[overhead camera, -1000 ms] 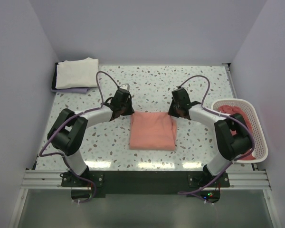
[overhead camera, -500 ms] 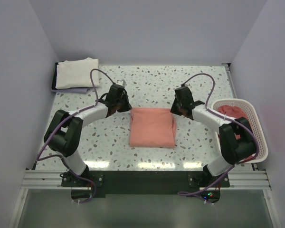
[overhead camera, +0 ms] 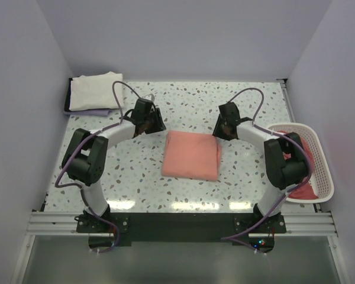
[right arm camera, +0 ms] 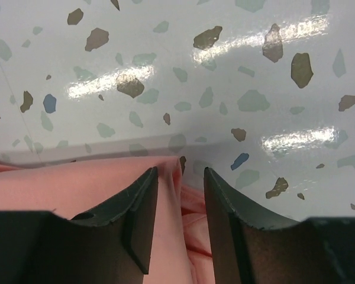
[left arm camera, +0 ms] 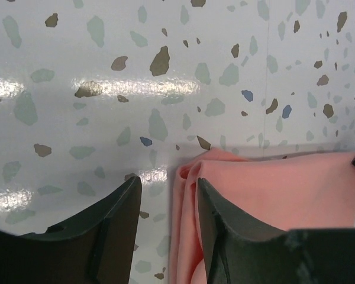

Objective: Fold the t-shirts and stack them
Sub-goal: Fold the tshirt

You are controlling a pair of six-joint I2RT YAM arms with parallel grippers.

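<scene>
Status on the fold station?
Left pincer open, right pincer open, nothing gripped. Salmon-pink t-shirt folded, flat between them. No obstruction seen.

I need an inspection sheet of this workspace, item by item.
Surface: speckled table, glossy, with glare.
Job's things: salmon-pink t-shirt folded at centre; cream-white t-shirt folded at far left corner; darker pink-red t-shirts in the white lattice basket.
Clutter: white lattice basket, at right edge.
Grippers: left gripper and right gripper open, at the salmon-pink t-shirt's far corners, holding nothing.
Cables: purple cables arch over the table.
Surroundings: plain walls on three sides.
</scene>
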